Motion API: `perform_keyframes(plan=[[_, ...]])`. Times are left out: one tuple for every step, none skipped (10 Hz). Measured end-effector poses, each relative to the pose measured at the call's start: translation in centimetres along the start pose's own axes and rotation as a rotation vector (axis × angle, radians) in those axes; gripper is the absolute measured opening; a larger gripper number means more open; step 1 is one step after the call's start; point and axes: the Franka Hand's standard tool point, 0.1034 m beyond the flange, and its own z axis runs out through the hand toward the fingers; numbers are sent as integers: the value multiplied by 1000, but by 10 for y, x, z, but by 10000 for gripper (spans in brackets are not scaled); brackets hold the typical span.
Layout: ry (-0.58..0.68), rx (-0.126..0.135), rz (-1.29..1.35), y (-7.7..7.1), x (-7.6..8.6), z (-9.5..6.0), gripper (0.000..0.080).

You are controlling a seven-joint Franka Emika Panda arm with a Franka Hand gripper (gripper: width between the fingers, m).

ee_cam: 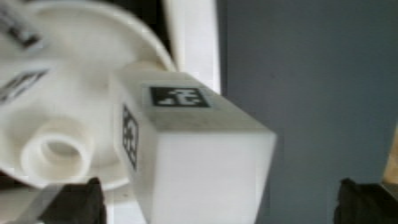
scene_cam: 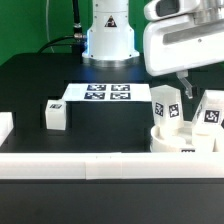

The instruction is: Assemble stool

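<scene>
A round white seat [scene_cam: 186, 140] lies just behind the front rail [scene_cam: 90, 165], at the exterior view's right. Two legs rise from it: first leg [scene_cam: 165, 103] and second leg [scene_cam: 212, 112]. A loose leg [scene_cam: 56, 115] lies well apart from the seat, toward the exterior view's left, near the marker board [scene_cam: 100, 93]. The gripper [scene_cam: 186, 85] hangs above the seat, jaws wide open and gripping nothing. In the wrist view a leg [ee_cam: 196, 140] sits between its fingers [ee_cam: 68, 200], untouched.

Two legs [scene_cam: 165, 105] [scene_cam: 212, 112] on the seat [scene_cam: 185, 143]; marker board [scene_cam: 100, 93], then third leg [scene_cam: 56, 114], toward the exterior view's left.
</scene>
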Motion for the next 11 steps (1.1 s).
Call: perform_keyframes(plan=[[14,-7,-98,-3,-1,1,649],[11,-8,-157,-1,-1,2,649],[11,-11,-229,1,-1,2,649],[9,-14,-288,2,-1,2,649],[7,-27,-397,4,-1,4,649],[1,-47,-552,6,-2,10,649],[-10,-55,-642,7,-4,13,649],[-19,-68,-747,7,-4,14,649],[-31,-82,-862,7,-4,14,649],[-41,-94,-937,7,-4,15,649],[-50,-104,-992,7,-3,14,649]])
